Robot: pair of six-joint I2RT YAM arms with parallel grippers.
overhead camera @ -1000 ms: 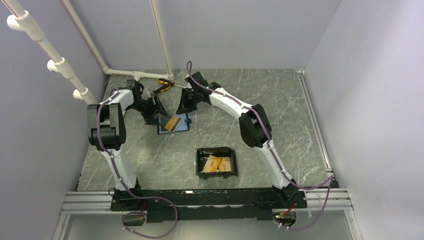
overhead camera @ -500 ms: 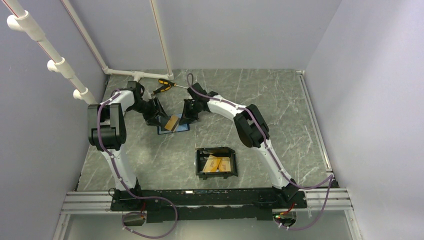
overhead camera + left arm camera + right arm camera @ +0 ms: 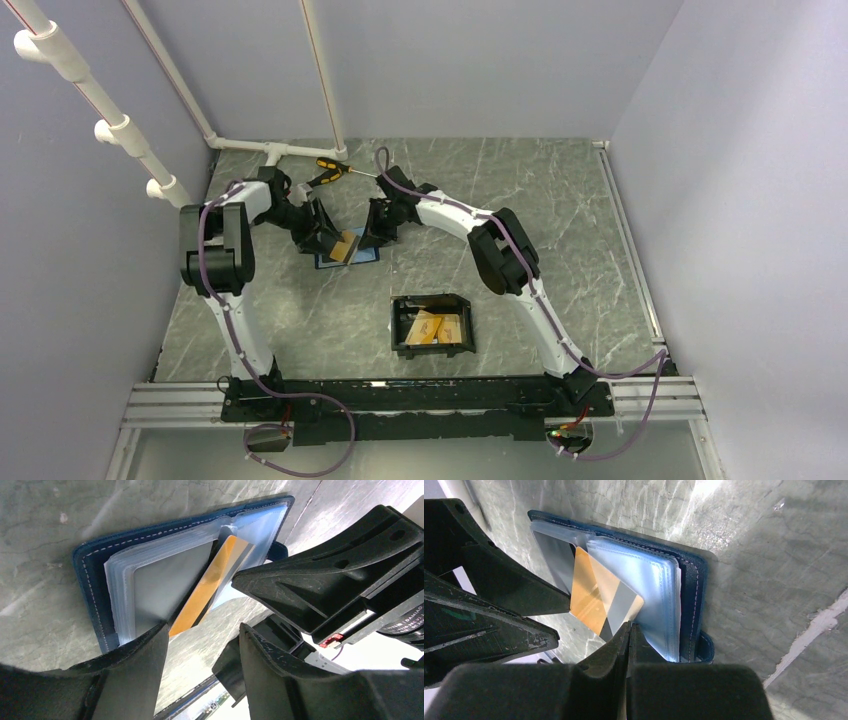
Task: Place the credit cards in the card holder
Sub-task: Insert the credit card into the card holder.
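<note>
Orange card (image 3: 594, 595) tilted up off the blue wallet (image 3: 694, 580)
Right gripper (image 3: 628, 630) is shut with its tips against the card's edge, left gripper (image 3: 203, 627) just has jaws apart by the other end.

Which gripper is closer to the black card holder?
Right. The right gripper is at the right edge of the blue wallet, behind and slightly left of the card holder; the left gripper is at its left edge, farther left.
</note>
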